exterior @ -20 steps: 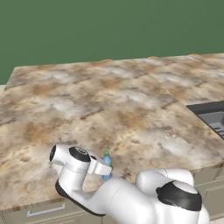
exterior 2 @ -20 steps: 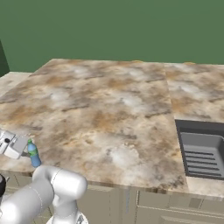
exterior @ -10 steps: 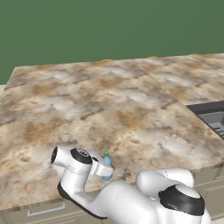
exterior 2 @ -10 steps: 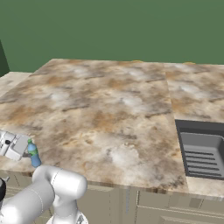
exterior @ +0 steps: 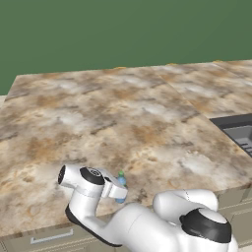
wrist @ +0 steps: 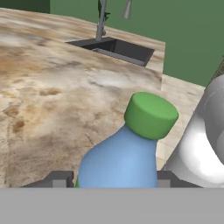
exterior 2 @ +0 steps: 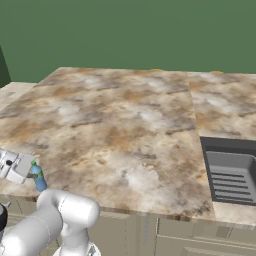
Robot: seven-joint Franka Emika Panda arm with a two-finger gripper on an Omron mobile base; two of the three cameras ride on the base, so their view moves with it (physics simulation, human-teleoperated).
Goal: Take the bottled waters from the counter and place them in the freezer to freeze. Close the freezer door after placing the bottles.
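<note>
1. One blue-tinted bottle with a green cap point(wrist: 131, 153) stands at the counter's point(exterior: 123, 123) near edge, the gripper point(wrist: 114, 178) with a finger tip point(wrist: 57, 179) on each side of its upper body, not clearly clamped on it for lifting.
2. Bare marbled stone stretches beyond, leaving free room to rise and withdraw.
3. Farthest off, the dark sink point(exterior 2: 232, 172) and faucet point(wrist: 103, 19) sit well apart.

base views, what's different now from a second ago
Little has visibly changed. The gripper sits at the green-capped bottle near the counter's front edge, as before; the hand view shows the jaws on either side of the bottle, though whether they have gripped it is unclear. Bottle and arm have shifted slightly; the sink has not moved.
</note>
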